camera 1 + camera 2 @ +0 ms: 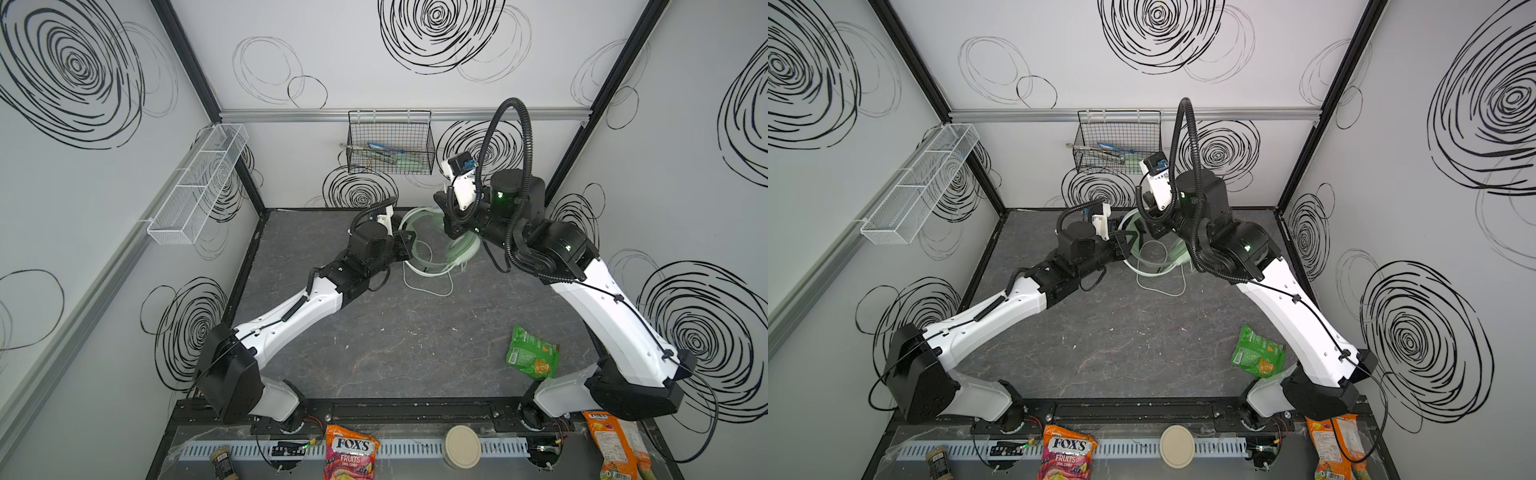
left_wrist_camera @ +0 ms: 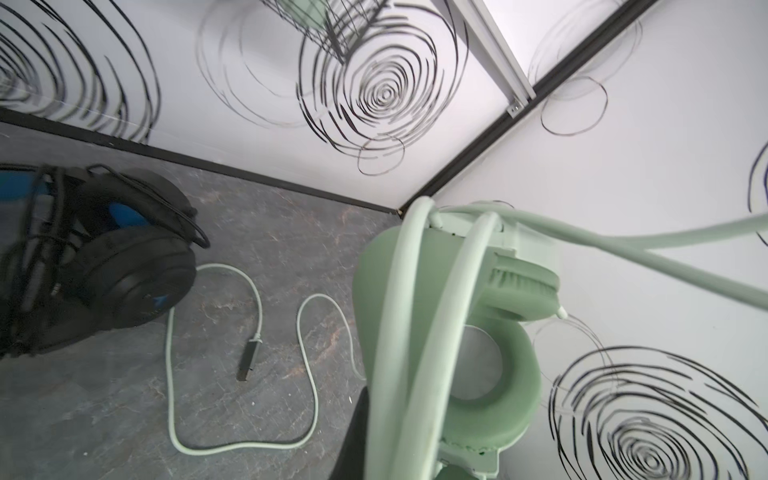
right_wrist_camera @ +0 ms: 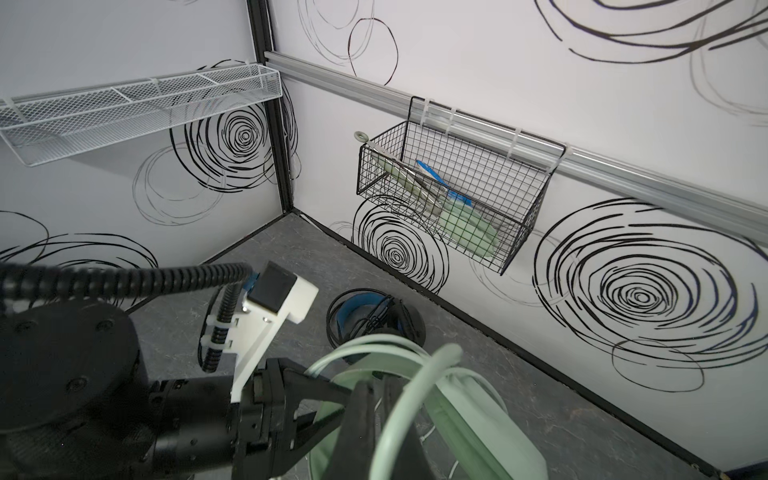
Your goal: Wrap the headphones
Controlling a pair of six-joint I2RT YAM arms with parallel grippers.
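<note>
Top views, upper centre: left gripper (image 1: pixel 409 243), jaws clamped on mint-green headset (image 1: pixel 459 249); right gripper (image 1: pixel 442 205), jaws pinched on its pale cable (image 2: pixel 582 237).

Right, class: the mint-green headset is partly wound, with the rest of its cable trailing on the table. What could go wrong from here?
1. The loose tail of the pale cable lies in loops on the table, its plug near the black headset; pulling may snag or drag that headset.
2. The turns on the mint-green headset look slack and may slip off.
</note>
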